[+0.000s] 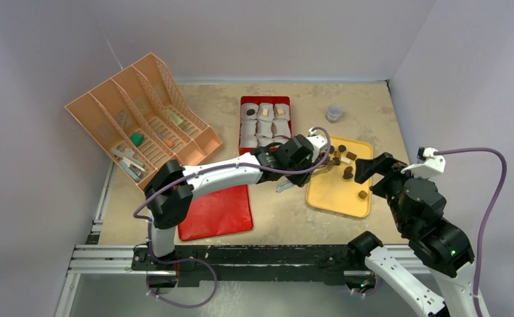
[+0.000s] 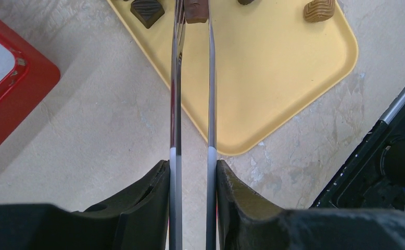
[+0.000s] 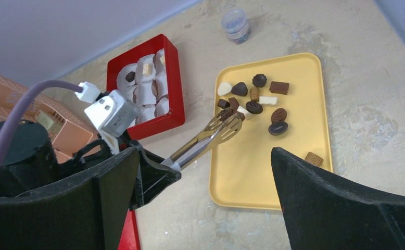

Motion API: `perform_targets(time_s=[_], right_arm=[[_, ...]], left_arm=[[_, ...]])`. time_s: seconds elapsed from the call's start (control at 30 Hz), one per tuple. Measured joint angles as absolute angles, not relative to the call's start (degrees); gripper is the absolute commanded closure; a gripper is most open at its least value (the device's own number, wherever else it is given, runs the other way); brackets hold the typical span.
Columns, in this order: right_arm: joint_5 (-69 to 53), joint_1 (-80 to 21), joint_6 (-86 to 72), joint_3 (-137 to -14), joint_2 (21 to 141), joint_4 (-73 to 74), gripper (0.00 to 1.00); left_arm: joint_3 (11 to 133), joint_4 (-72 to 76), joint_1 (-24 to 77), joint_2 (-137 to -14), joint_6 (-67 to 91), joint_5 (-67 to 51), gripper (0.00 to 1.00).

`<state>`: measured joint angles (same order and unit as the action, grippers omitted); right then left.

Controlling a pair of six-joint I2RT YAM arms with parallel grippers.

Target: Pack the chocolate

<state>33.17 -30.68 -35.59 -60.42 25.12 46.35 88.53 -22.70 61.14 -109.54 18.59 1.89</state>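
Note:
Chocolate pieces [image 3: 257, 101], mostly dark brown with a few white and tan, lie on the far part of a yellow tray [image 3: 263, 161]; one tan piece [image 3: 313, 158] sits alone near its right edge. My left gripper [image 2: 192, 166] is shut on metal tongs [image 2: 176, 94], whose tips pinch a brown chocolate [image 2: 195, 10] over the tray. In the top view the left gripper [image 1: 300, 173] is at the tray's left edge. My right gripper [image 3: 204, 152] is open and empty, above the table near the tray's right edge. A red box [image 3: 161, 120] of white paper cups holds a few chocolates.
A small grey jar [image 1: 334, 113] stands behind the tray [image 1: 339, 191]. An orange file organiser [image 1: 142, 119] with small items lies at the back left. The red lid [image 1: 216, 211] lies flat by the left arm's base. The red box [image 1: 265, 122] is just left of the tray.

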Motion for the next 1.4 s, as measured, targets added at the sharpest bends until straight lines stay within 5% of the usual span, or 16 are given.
perform_targets(time_s=[0.77,1.4], right_arm=[[31.9,-30.7,-35.4,-60.4,26.4,45.4,0.02],[31.8,-30.7,-35.3,-60.4,27.2,44.3,0.02]], left_arm=[[85.0,-23.9,50.4,-98.5,28.1,11.4,0.82],[87.3,-26.3,44.6,-104.9,29.5,15.7,0.82]])
